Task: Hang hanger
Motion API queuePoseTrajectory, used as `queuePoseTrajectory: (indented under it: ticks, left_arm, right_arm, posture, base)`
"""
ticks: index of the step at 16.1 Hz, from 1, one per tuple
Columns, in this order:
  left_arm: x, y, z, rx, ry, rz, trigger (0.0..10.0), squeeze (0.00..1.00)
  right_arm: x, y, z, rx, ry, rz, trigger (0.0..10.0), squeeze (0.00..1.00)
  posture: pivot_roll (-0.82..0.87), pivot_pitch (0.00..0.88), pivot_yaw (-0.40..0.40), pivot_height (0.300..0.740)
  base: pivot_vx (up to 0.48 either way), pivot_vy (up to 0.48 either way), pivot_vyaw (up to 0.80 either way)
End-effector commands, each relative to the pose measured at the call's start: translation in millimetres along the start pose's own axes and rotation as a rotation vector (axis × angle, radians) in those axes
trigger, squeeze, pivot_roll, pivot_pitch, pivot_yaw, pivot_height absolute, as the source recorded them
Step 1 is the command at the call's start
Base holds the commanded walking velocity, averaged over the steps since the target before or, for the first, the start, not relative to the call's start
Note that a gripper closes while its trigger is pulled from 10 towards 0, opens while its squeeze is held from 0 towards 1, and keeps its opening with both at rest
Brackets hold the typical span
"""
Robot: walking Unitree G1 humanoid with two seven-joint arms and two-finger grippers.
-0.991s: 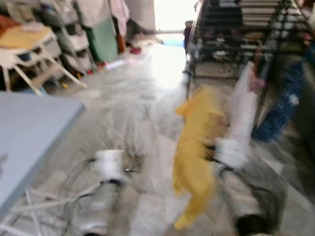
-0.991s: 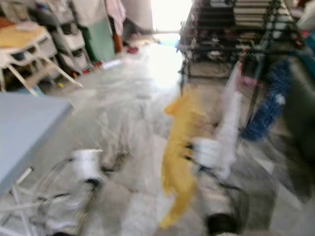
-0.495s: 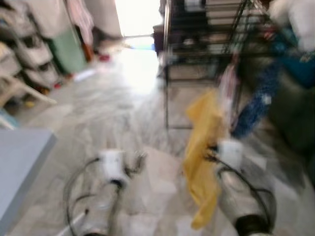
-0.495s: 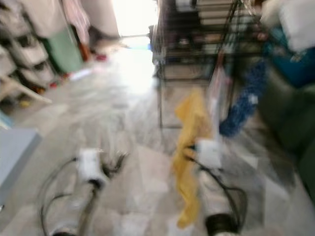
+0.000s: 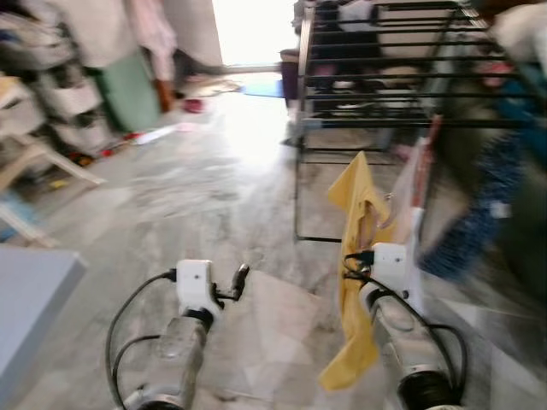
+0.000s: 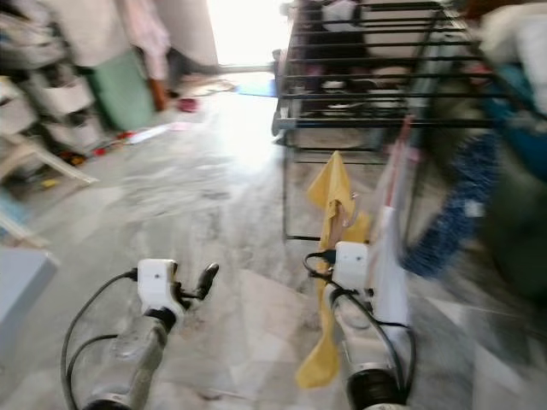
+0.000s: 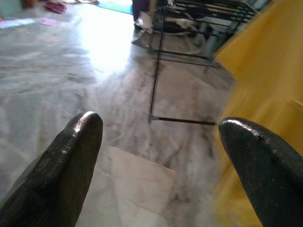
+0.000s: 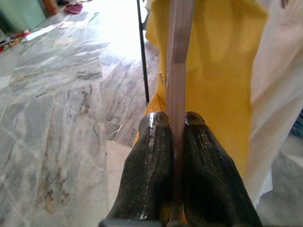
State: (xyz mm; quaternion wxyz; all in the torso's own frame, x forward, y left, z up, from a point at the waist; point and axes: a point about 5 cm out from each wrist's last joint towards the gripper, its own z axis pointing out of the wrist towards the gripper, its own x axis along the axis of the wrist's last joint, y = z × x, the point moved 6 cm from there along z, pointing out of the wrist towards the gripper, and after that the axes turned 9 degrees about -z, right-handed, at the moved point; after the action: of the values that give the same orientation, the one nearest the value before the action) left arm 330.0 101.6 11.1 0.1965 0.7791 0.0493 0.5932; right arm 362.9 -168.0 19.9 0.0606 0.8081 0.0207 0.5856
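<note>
right gripper (image 8: 174,124) pinched thin pinkish hanger (image 8: 178,56) — yellow cloth (image 5: 352,282) draped beside | left gripper (image 7: 161,137) spread — marble floor (image 7: 71,80) ahead

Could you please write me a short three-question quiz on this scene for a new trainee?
1. True or false: the right gripper is shut on the hanger.
2. What colour is the cloth hanging by that gripper? A) blue B) yellow C) green
3. What do the open fingers of the left gripper hold?

Key: 1 true. 2 B. 3 Nothing; past them lie the marble floor and the black rack.
</note>
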Motion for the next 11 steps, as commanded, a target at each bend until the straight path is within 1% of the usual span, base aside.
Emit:
queuePoseTrajectory:
  ticks: [1,4,5,6,7,11]
  left_arm:
    - [3.5,-10.3,-1.4,0.022,0.003,0.025,10.0,0.0]
    - [2.0,-10.5,-1.2,0.026,-0.005,0.031,10.0,0.0]
    - [0.3,-10.6,-1.3,0.028,-0.012,0.036,10.0,0.0]
    - [0.3,-10.3,-1.6,0.029,-0.009,0.03,10.0,0.0]
    - [0.1,-9.9,-1.8,0.028,-0.008,0.03,10.0,0.0]
    - [-0.9,-11.0,-2.9,0.029,-0.013,0.038,10.0,0.0]
  right_arm:
    - [23.2,-7.5,3.4,0.016,0.078,0.011,10.0,0.0]
    - [20.5,-12.3,3.0,0.037,0.065,0.012,10.0,0.0]
    - [18.4,-17.0,3.2,0.06,0.052,0.013,10.0,0.0]
    - [17.7,-20.7,3.6,0.072,0.045,0.008,10.0,0.0]
    - [18.1,-20.8,4.0,0.071,0.044,0.01,10.0,0.0]
    - [20.7,-16.2,7.2,0.05,0.039,0.015,10.0,0.0]
  posture:
    - [-0.04,0.0,0.058,0.74]
    - [-0.04,0.0,0.056,0.74]
    - [-0.04,0.0,0.056,0.74]
    - [-0.04,0.0,0.056,0.74]
    - [-0.04,0.0,0.054,0.74]
    - [-0.04,0.0,0.051,0.74]
  base:
    - [0.39,0.0,0.0]
    - [0.372,0.0,0.0]
    - [0.277,0.0,0.0]
    - [0.0,0.0,0.0]
    - [0.0,0.0,0.0]
    - [0.0,0.0,0.0]
